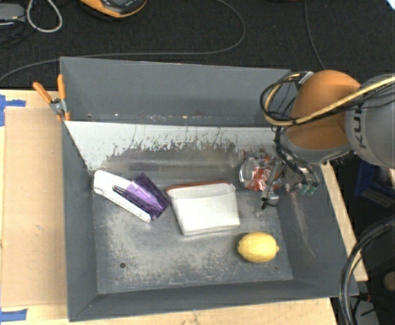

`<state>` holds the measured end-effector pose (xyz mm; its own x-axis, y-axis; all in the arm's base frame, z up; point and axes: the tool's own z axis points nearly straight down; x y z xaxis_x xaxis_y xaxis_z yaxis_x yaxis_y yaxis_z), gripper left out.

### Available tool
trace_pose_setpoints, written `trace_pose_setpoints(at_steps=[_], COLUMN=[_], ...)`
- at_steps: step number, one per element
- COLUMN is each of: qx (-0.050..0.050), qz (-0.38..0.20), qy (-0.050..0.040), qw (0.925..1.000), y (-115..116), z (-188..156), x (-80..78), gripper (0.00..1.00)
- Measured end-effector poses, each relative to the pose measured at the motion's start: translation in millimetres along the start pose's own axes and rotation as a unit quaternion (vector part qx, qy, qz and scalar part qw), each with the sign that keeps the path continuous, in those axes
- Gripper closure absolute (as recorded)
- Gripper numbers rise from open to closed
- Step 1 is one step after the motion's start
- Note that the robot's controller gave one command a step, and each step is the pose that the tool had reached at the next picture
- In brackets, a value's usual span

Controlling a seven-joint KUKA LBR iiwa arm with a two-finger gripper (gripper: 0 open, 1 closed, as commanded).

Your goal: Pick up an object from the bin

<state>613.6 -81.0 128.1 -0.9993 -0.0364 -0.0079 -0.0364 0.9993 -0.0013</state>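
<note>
My gripper (pixel 271 198) hangs low at the right side of the bin, under the orange cover. Just to its left, touching or nearly touching it, lies a crumpled red and silver thing (pixel 253 175), like a crushed can or wrapper, partly hidden by the gripper's body. Left of the gripper a flat white box with a red far edge (pixel 204 208) rests on the bin floor. A yellow lemon (pixel 257 248) sits in front of the gripper, nearer the front wall.
A white oblong pack with a purple wrapper on it (pixel 133 195) lies at the left of the bin floor. The arm and its cables come in over the right rim. Bare floor runs along the front and back.
</note>
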Motion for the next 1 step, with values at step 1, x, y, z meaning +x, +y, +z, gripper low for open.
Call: trace_pose_setpoints(at_steps=[1], qx=[-0.003], qz=[0.024], qy=[0.0052], qw=[0.9997], y=[119.5], z=[47.3], x=[38.4], gripper=[0.0])
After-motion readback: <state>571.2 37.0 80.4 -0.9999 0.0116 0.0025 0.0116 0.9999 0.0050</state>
